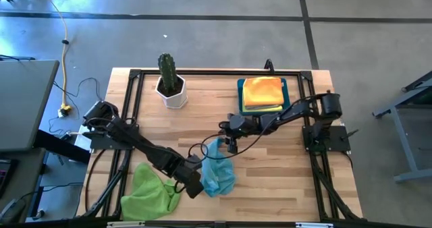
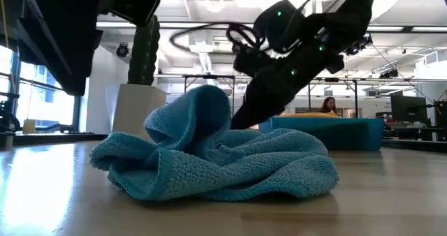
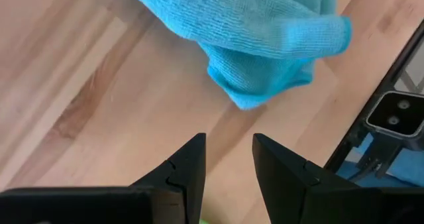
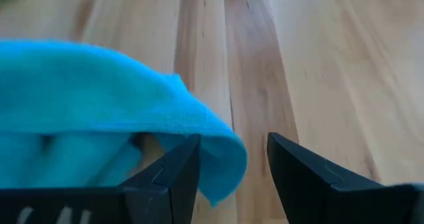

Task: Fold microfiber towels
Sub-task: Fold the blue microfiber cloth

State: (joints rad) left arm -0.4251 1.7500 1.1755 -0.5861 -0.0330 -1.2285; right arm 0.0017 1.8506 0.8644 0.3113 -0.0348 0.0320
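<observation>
Two pincers flank the crumpled light blue towel (image 1: 217, 174) on the wooden surface (image 1: 270, 167): the left pincer (image 3: 228, 159) parted, holding nothing, just beside it; the right pincer (image 4: 233, 159) parted over its edge, not gripping. Nearby lies a lime green towel (image 1: 150, 191). Farther off stand a cactus pot (image 1: 171, 86) and a blue bin (image 1: 283, 86) carrying folded orange and yellow towels (image 1: 262, 93).

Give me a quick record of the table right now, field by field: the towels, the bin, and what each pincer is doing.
Crumpled light blue microfiber towel: front centre of the wooden table, unfolded.
Crumpled lime green microfiber towel: front left corner, unfolded.
Rigid blue plastic bin: back right, holding a folded stack with an orange towel on top.
Left pincer: open, empty, just short of the blue towel's edge.
Right pincer: open, over an edge of the blue towel, not closed on it.
Potted green cactus: back left.
</observation>
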